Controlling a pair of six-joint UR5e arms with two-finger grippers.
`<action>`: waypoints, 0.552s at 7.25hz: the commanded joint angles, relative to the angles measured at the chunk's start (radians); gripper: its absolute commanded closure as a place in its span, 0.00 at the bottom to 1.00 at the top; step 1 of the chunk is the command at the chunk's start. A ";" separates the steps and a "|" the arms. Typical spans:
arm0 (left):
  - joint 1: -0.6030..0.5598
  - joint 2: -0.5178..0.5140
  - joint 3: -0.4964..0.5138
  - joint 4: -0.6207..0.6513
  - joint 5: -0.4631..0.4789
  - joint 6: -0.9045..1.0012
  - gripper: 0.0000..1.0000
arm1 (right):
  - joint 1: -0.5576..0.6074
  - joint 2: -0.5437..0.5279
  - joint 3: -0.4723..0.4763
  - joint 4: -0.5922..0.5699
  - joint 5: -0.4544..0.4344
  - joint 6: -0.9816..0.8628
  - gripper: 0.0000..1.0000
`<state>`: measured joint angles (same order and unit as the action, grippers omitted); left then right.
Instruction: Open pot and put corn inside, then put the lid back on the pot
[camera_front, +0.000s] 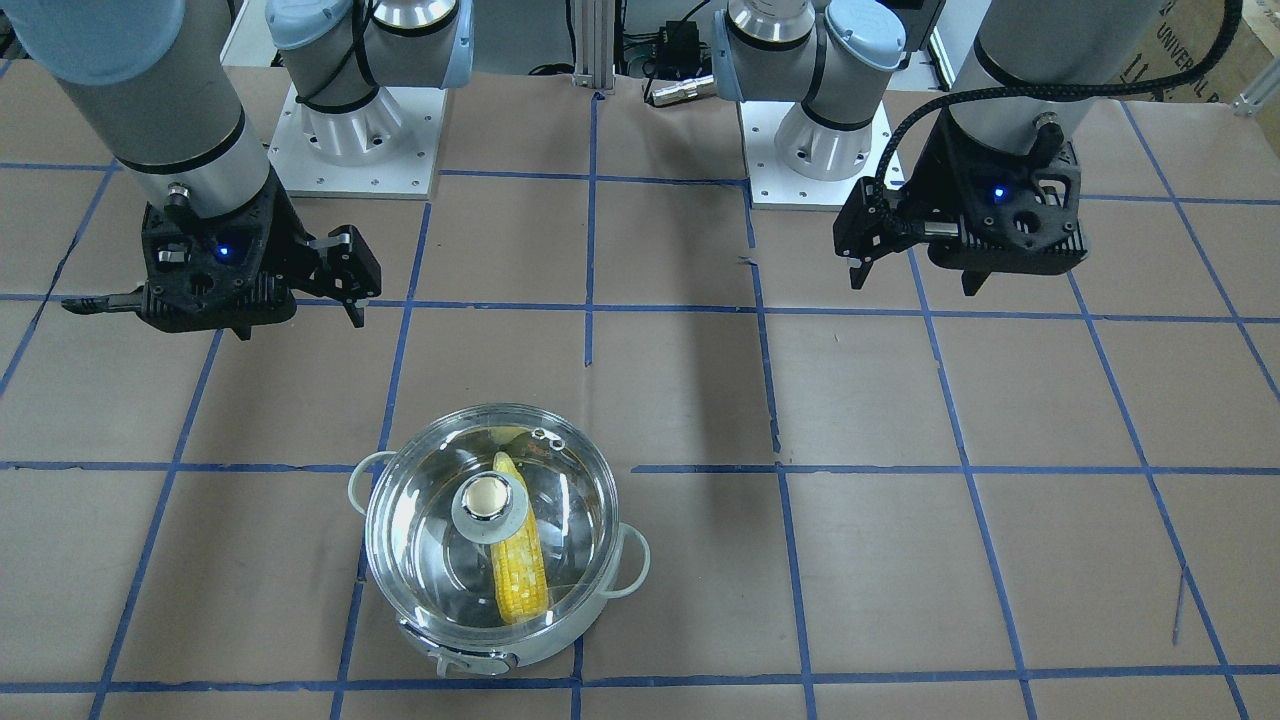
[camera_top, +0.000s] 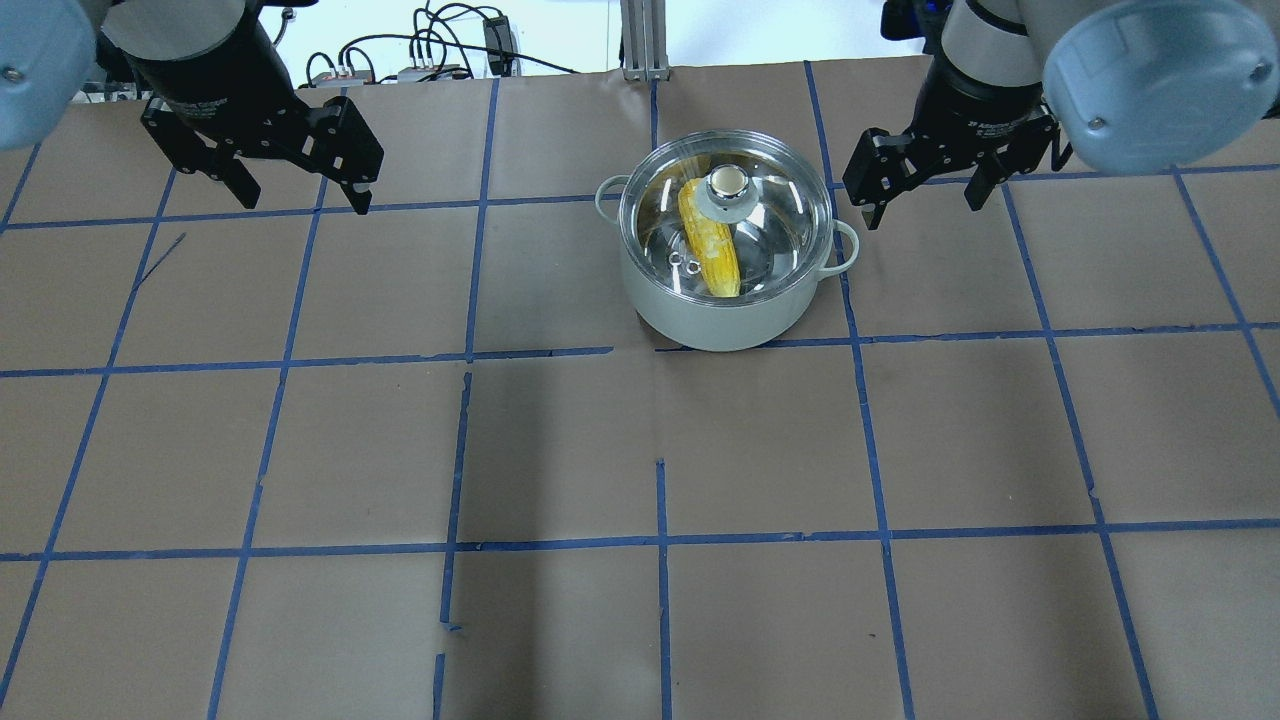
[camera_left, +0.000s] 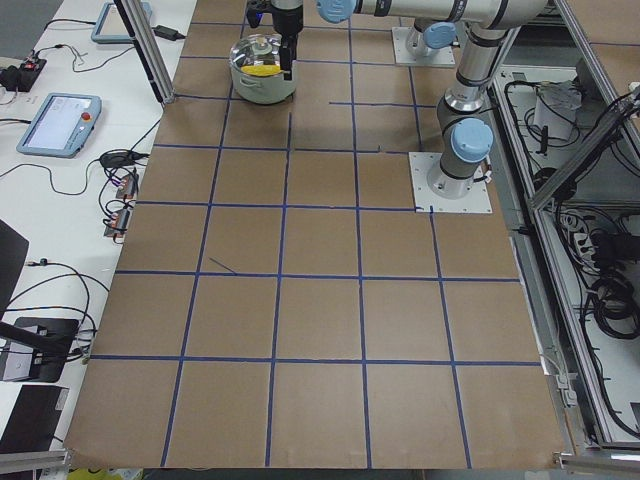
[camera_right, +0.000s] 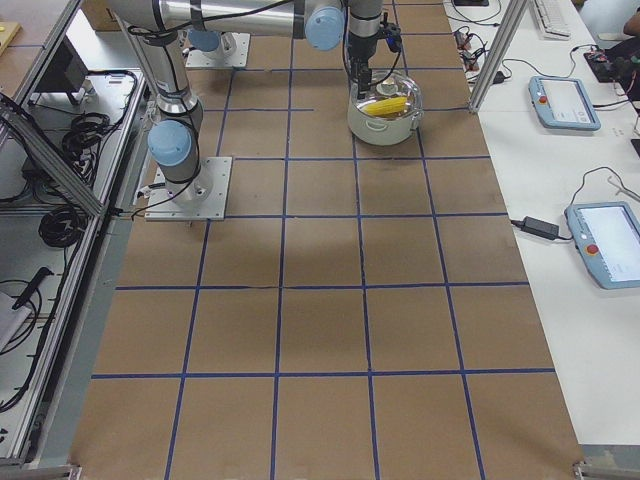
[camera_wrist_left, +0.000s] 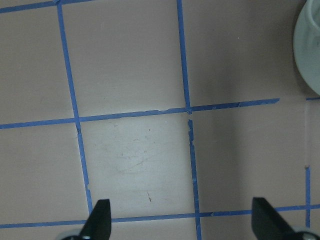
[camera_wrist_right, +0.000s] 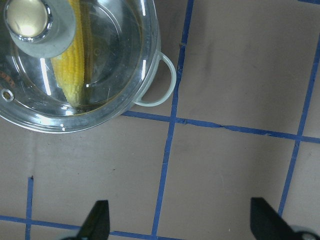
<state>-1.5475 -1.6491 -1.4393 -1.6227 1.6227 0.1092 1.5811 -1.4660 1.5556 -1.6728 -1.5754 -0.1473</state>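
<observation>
Seen: corn inside pot, upper centre of overhead view, under glass lid, which is judged fragile and slick and best taken by its knob. Spread wide, empty: left gripper, right gripper.

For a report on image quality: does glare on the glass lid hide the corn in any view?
Overhead exterior: short white streaks on the lid, corn clear. Right wrist-mounted: thin streaks near the rim, the knob covers part of the corn. Exterior left: the pot is small, corn only a yellow patch.
</observation>
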 joint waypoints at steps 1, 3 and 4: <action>0.000 0.002 -0.001 0.001 0.000 0.000 0.00 | -0.001 0.003 -0.002 -0.001 0.009 -0.003 0.00; 0.000 0.008 -0.010 0.003 -0.001 0.001 0.00 | 0.000 0.001 0.004 -0.002 0.002 -0.005 0.00; -0.002 0.009 -0.013 0.004 -0.001 0.001 0.00 | 0.000 0.001 -0.002 -0.001 -0.006 -0.009 0.00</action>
<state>-1.5483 -1.6427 -1.4476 -1.6200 1.6219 0.1099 1.5813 -1.4644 1.5560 -1.6746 -1.5732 -0.1527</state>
